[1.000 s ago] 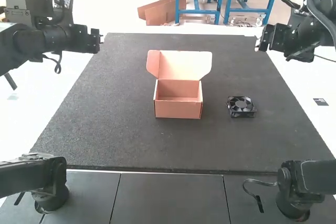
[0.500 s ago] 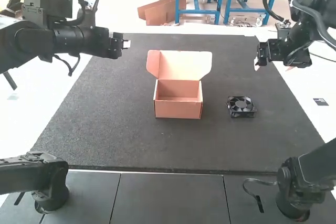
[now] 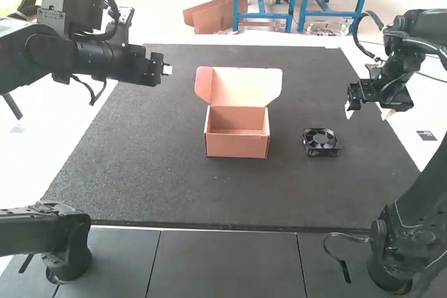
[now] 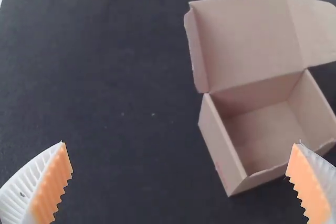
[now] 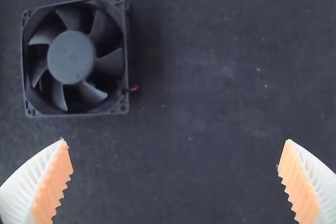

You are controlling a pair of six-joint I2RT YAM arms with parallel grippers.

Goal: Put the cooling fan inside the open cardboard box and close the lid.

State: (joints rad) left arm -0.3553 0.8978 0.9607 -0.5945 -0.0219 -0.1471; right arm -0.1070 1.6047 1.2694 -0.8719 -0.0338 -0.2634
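The flat, square black plastic cooling fan [image 5: 73, 56] lay on the black tabletop [image 3: 140, 172] below the wide-open right jaws, offset to one side; the open left jaws hung near the open brown cardboard box [image 4: 218, 148], farther off.

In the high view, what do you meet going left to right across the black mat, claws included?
left claw → open cardboard box → cooling fan → right claw
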